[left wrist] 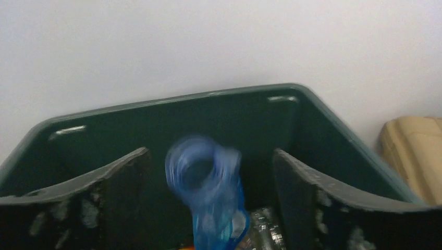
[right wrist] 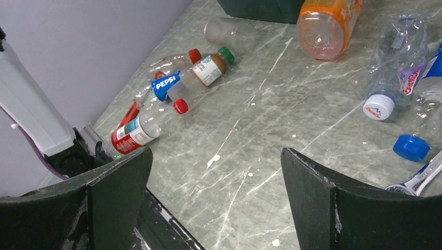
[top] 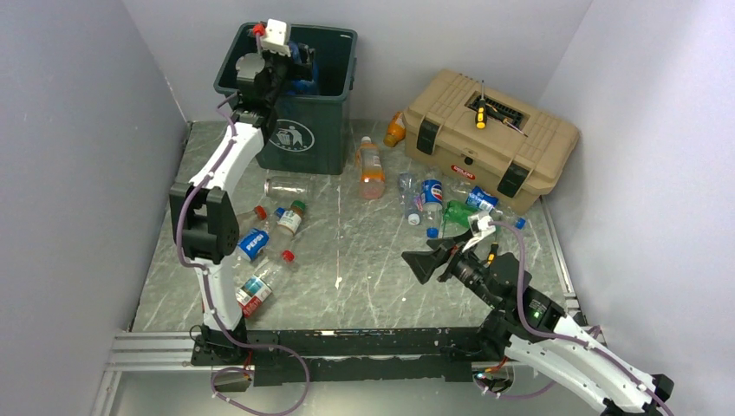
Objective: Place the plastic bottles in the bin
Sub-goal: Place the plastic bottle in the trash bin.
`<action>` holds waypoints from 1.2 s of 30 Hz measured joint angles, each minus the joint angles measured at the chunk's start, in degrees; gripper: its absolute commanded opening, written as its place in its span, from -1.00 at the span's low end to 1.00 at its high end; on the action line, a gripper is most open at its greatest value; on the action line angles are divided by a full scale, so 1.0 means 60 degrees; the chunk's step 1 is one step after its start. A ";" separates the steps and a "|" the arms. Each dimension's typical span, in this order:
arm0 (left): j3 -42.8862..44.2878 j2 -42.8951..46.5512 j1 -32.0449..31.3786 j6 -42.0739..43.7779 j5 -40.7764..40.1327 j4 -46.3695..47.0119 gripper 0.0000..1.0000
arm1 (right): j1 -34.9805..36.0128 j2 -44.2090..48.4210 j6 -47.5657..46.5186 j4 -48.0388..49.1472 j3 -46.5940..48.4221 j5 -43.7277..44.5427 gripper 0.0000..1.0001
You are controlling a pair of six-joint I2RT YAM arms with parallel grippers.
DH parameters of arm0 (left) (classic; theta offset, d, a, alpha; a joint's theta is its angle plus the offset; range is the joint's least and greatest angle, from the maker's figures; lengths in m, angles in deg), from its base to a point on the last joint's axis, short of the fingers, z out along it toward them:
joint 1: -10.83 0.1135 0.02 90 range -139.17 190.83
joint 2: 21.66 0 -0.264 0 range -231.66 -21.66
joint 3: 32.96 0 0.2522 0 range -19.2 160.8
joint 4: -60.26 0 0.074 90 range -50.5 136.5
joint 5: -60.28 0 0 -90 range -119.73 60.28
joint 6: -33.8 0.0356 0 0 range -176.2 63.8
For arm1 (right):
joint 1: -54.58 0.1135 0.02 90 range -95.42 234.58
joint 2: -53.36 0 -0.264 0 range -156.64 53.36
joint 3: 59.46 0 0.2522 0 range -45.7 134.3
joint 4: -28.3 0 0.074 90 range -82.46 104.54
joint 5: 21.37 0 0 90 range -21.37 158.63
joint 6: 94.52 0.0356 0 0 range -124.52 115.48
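Note:
My left gripper (top: 299, 62) hangs over the dark green bin (top: 295, 139), and its fingers stand apart. A blue-labelled plastic bottle (left wrist: 208, 179), blurred, is between them and touches neither, above the bin's inside (left wrist: 172, 99). My right gripper (top: 416, 263) is open and empty, well above the table's near middle (right wrist: 216, 152). Several plastic bottles lie on the table. An orange one (top: 371, 169) lies beside the bin. A Pepsi one (right wrist: 168, 86) and a red-labelled one (right wrist: 130, 136) lie on the left. A cluster (top: 433, 198) sits in front of the toolbox.
A tan toolbox (top: 520, 143) with a yellow-handled screwdriver (top: 480, 118) on its lid stands at the back right. A blue cap (right wrist: 412, 147) is on one of the right-hand bottles. Walls close in the table on the left, back and right.

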 measured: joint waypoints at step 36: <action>-0.9912 0.9369 -0.0178 -0.4313 0.1206 -0.6812 0.99 | -0.3020 -0.5034 0.2044 -0.1064 0.0951 0.4320 0.65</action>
